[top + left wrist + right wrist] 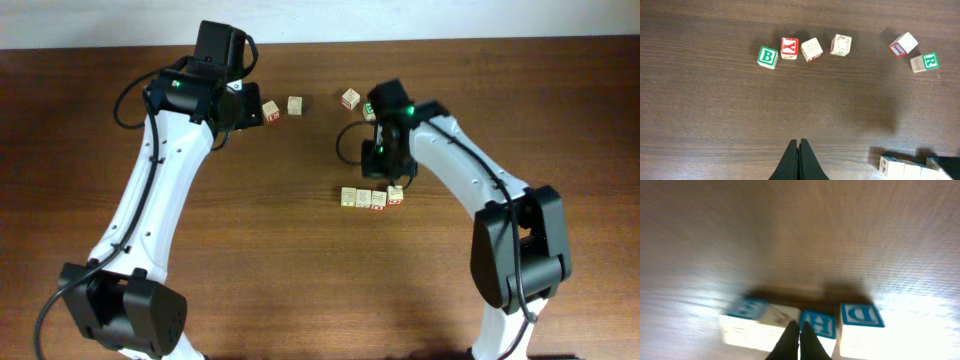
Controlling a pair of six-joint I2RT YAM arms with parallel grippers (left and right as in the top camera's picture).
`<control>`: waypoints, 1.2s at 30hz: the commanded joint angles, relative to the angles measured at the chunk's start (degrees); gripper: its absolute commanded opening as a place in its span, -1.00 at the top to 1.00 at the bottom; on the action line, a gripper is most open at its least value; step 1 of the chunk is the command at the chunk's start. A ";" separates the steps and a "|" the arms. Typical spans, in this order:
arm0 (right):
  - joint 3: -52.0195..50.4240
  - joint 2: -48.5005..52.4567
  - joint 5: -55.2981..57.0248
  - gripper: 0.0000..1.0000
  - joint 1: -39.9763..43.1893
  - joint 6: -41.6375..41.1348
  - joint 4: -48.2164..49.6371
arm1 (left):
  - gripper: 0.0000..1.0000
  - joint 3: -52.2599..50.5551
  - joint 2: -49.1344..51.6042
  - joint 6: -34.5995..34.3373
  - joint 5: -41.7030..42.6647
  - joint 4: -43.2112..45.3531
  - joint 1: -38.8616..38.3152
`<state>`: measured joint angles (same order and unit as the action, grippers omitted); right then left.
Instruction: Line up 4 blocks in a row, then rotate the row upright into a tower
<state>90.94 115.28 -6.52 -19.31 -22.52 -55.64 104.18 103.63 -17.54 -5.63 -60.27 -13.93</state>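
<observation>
Left gripper (798,143): fingers pressed together, nothing between them, hanging over bare table (715,110). Ahead of it is a loose line of 4: green B block (767,56), red Y block (789,47) just beside it, then a pale block (811,49) turned a bit askew, then a 2nd pale block (840,44) a little apart. Off to the right of the left wrist view, red I block (903,44) and green R block (925,62) sit near each other, both skewed.

The 4 blocks (364,198) sit in a row mid-table by the right arm. 3 are side by side and look like they touch. The right-end one, the red-letter block (396,193), is set slightly out of line, away from the robot bases. The same row is clipped at the bottom right corner of the left wrist view.

Right gripper (800,326): low at this row, fingers closed flat against each other, pinching nothing. Its tips are in front of the H block (818,324), at the seam with the left neighbour (747,307), which has a pale wood top and a letter too blurred to read. D block (862,316) is just right of H. The right wrist view is blurry, so I cannot tell if the tips touch a block
</observation>
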 commanded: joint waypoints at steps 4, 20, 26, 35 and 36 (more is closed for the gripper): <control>0.37 0.55 3.52 0.90 3.91 -0.20 -0.72 | 1.00 -0.02 0.79 0.48 -1.27 0.48 -0.57; -8.20 1.44 -2.51 0.91 3.96 -0.20 3.58 | 1.00 -0.02 4.26 0.48 -1.27 0.72 -1.09; 0.98 -1.68 -3.37 0.92 6.38 -0.22 -0.20 | 1.00 -0.02 4.26 0.50 -1.27 0.68 -1.09; -10.34 -4.66 -3.19 0.92 11.78 1.09 -5.84 | 1.00 -0.02 4.26 0.50 -1.27 0.17 -1.09; -12.87 -4.66 -3.19 0.91 11.78 1.09 -3.63 | 1.00 -0.02 4.26 0.50 -1.27 0.20 -1.09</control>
<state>83.15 110.69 -10.02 -7.27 -21.98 -62.26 104.12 107.55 -17.54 -6.26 -60.14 -14.72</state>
